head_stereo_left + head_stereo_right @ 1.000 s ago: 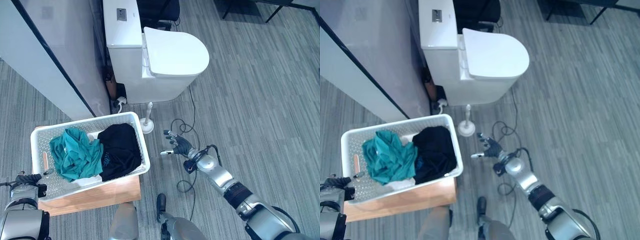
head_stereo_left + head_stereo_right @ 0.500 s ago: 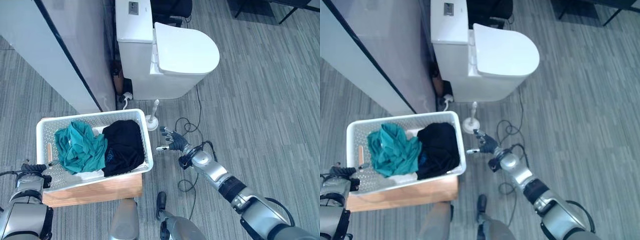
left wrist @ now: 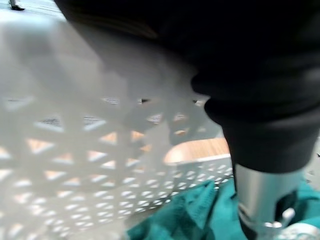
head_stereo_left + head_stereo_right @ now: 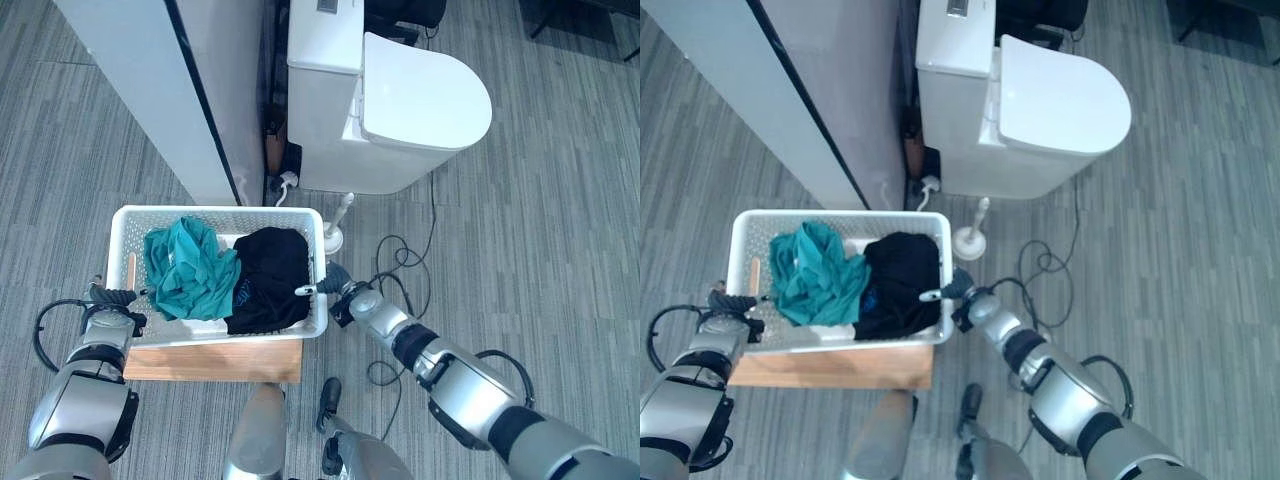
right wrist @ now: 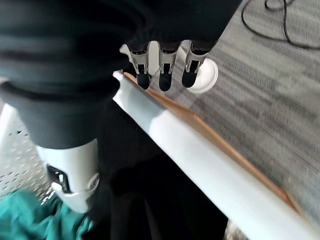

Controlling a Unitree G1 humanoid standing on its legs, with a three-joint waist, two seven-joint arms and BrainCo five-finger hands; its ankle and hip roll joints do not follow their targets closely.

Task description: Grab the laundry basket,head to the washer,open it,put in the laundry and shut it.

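The right hand has closed in on the right rim of the laundry basket, fingers relaxed straddling it, left hand unclear at the opposite rim; grasping comes next.

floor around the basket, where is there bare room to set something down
Bare floor lies right of the toilet and past the cable, and left of the basket before the partition. It is crowded between basket and toilet: the brush, the cable and the right hand sit there.

Laundry in basket, before toilet
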